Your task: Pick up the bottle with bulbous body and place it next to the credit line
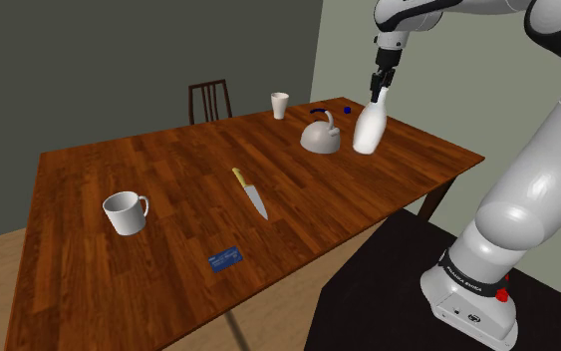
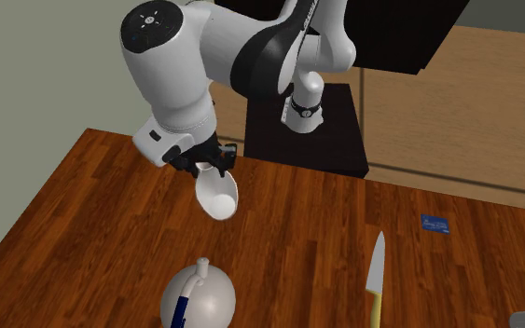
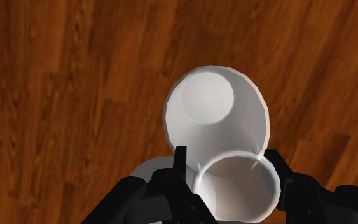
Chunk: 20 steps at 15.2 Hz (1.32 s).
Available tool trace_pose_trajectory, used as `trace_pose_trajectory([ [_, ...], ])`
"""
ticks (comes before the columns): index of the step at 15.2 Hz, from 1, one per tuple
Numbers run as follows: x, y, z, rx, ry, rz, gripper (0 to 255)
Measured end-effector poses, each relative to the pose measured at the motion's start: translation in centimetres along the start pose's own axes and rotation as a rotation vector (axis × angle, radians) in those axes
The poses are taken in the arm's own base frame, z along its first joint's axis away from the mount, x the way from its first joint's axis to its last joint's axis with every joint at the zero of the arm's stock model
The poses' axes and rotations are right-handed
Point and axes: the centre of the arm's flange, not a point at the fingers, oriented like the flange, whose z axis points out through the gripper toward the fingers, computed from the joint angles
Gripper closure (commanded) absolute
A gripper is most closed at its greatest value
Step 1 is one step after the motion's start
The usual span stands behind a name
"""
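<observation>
Upper right of shoulder view: gripper (image 1: pixel 379 92) jaws clamped on the neck of the white bottle (image 1: pixel 367 133). Bottle tilted, just right of grey kettle (image 1: pixel 320 135), over the wooden table (image 1: pixel 168 170). Cannot tell if its base touches the wood. Blue card (image 1: pixel 225 260) lies lower centre, well apart from the bottle. Knife (image 1: pixel 251 193) mid-table.

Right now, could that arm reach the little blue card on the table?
Probably yes. The blue card lies flat in the open, and only a flat knife lies near the way there. The claw is shut on the white bottle, though.
</observation>
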Motion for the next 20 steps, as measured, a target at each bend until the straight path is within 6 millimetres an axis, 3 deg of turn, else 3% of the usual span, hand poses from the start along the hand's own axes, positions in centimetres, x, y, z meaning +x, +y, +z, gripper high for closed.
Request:
trace_pose_trajectory([
  [20,-0.3,0.2,-10.5,0.000,0.000,0.000,255],
])
